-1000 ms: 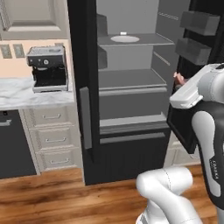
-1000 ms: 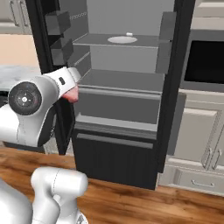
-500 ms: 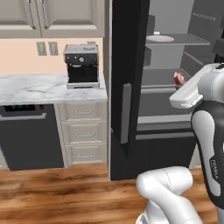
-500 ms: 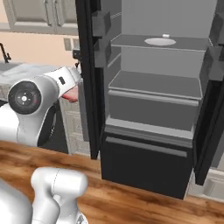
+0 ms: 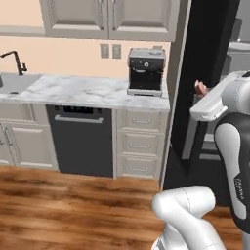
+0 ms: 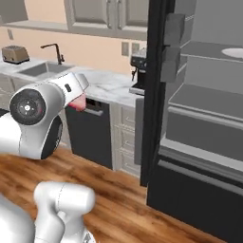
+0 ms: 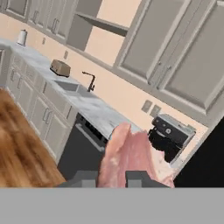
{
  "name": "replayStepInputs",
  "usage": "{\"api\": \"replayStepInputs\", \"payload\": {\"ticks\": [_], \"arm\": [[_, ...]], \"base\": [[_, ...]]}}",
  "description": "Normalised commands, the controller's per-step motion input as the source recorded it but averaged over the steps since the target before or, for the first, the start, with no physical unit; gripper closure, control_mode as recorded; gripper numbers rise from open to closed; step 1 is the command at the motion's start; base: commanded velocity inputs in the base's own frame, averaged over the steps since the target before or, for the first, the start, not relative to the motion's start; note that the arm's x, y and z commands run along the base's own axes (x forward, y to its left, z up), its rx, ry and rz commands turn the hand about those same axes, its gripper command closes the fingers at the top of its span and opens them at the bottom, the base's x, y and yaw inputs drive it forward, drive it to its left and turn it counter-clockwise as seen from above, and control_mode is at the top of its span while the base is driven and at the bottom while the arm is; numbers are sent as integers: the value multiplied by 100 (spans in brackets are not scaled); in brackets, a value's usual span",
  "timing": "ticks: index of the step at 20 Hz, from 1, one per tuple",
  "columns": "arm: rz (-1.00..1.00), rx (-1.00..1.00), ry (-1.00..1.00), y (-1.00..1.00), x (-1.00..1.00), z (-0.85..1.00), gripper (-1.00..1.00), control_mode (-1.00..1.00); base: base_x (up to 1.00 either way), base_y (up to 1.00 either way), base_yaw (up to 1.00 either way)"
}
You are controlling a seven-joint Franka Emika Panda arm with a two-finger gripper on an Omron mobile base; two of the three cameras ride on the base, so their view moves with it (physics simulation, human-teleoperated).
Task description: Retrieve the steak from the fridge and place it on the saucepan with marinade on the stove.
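The pincer (image 7: 111,178) is clenched on the flat red-pink slab of raw steak (image 7: 129,157), holding it in the air at about nine o'clock of the tall black open fridge (image 6: 199,118), before the grey marble tabletop (image 5: 88,92) with the black coffee machine (image 5: 145,71).

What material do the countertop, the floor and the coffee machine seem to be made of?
Countertop: apparently polished marble or a stone imitation, white with grey veins. Floor: wood planks or wood-look laminate, warm brown with visible grain and a slight gloss. Coffee machine: seemingly brushed metal on top, with dark, probably plastic, front parts.
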Motion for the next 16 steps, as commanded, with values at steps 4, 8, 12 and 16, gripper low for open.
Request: {"api": "replayStepInputs", "payload": {"ticks": [4,8,12,16], "arm": [[0,0,0,0,0,0,100,100],[0,0,0,0,0,0,100,100],[0,0,0,0,0,0,100,100],[0,0,0,0,0,0,100,100]], "base": [[0,56,46],[0,49,48],[0,47,46],[2,49,44]]}}
